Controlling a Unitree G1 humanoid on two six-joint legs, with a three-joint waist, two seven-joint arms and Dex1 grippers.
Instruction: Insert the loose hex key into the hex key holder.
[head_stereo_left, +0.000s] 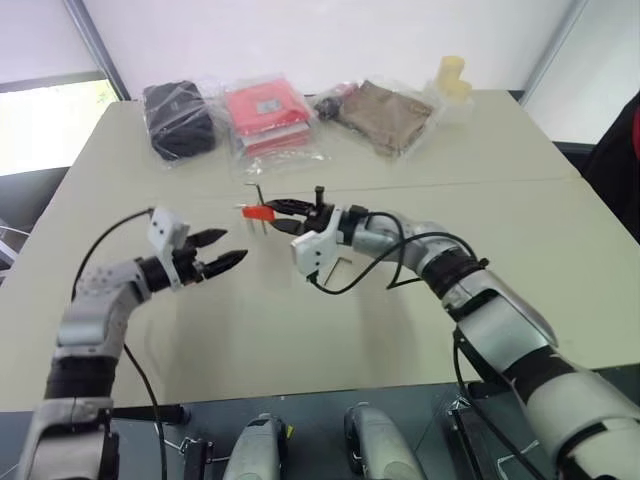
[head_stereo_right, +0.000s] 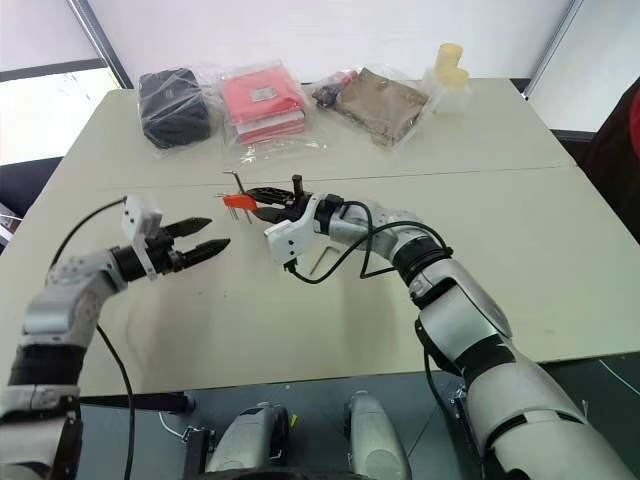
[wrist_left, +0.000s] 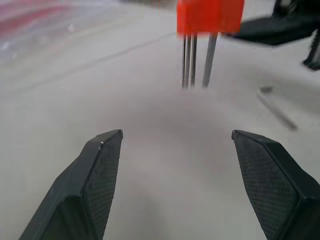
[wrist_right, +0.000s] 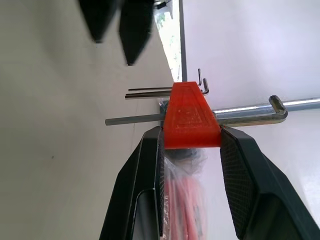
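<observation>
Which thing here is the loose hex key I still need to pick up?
Start at the beige table, then find the right gripper shut on the hex key holder. On the tabletop just beneath that arm's white wrist lies the loose hex key, a thin grey L-shaped rod, bare and flat, unlike the keys standing in the orange block.

Open tabletop around you, clutter only along the far edge

Between your left gripper (head_stereo_left: 228, 250) and the hex key holder (head_stereo_left: 258, 211) at frame centre nothing intervenes; the bagged packets (head_stereo_left: 270, 118) crowd the top, and the loose hex key (head_stereo_left: 343, 264) lies just right of centre.
</observation>
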